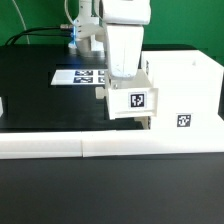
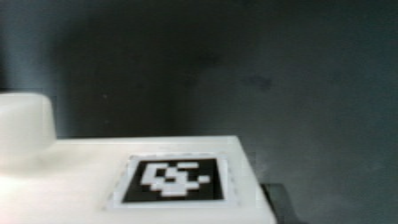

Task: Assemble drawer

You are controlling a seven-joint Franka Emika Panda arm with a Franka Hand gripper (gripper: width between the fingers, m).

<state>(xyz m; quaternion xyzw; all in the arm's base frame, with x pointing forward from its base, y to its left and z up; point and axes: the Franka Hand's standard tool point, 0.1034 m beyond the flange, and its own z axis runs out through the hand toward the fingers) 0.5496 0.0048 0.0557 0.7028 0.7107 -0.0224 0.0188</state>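
The large white hollow case (image 1: 186,88) of the drawer stands on the black table at the exterior view's right, with a tag on its front. My gripper (image 1: 122,80) reaches down from above and is shut on a small white tray (image 1: 133,101) with a tag on its face. The tray is held against the case's left side; I cannot tell how far in it is. In the wrist view the tray's white front (image 2: 71,170) with its tag (image 2: 173,180) fills the lower part, a rounded white piece (image 2: 22,125) rises beside it, and a dark finger (image 2: 285,205) shows at its edge.
The marker board (image 1: 82,76) lies flat on the table behind the arm. Long low white border bars (image 1: 90,147) run along the front edge. Cables hang at the back against a green wall.
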